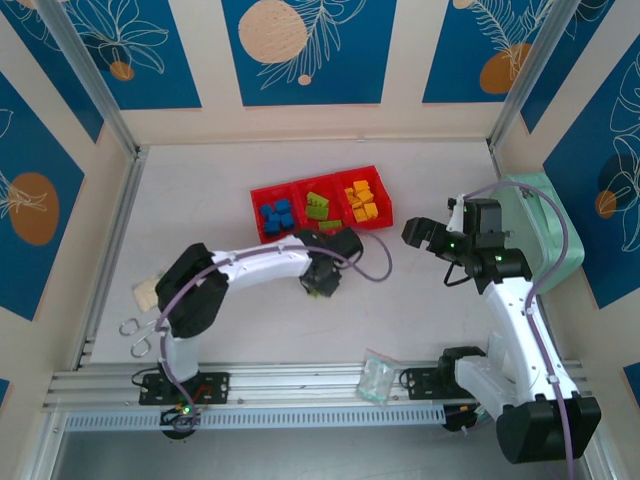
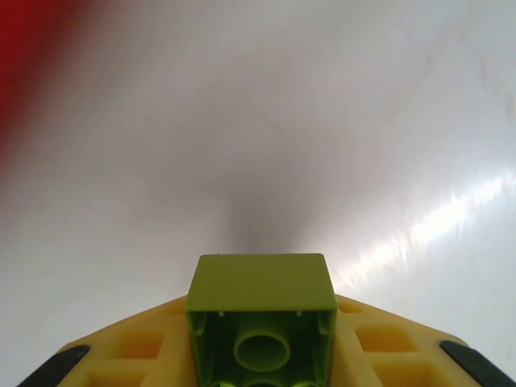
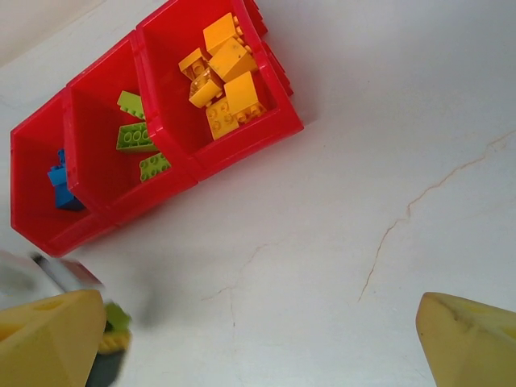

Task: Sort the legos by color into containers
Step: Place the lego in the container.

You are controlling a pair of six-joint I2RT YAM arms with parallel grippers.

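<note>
The red three-compartment tray (image 1: pixel 372 174) lies at the table's middle back, with blue legos (image 1: pixel 275 215) on the left, lime green ones (image 1: pixel 319 207) in the middle and orange-yellow ones (image 1: pixel 361 200) on the right. My left gripper (image 1: pixel 320 284) hangs low over the table just in front of the tray, shut on a lime green lego (image 2: pixel 262 282) whose hollow underside faces the wrist camera. My right gripper (image 1: pixel 426 236) hovers open and empty to the right of the tray (image 3: pixel 242 149); the orange legos (image 3: pixel 219 76) sit in its nearest compartment.
A mint green case (image 1: pixel 548 228) stands at the right wall behind the right arm. A small clear bag (image 1: pixel 378 380) lies by the front rail. Scissors (image 1: pixel 138 336) and a beige scrap (image 1: pixel 147 292) lie at the left. A purple cable (image 1: pixel 372 262) loops beside the tray.
</note>
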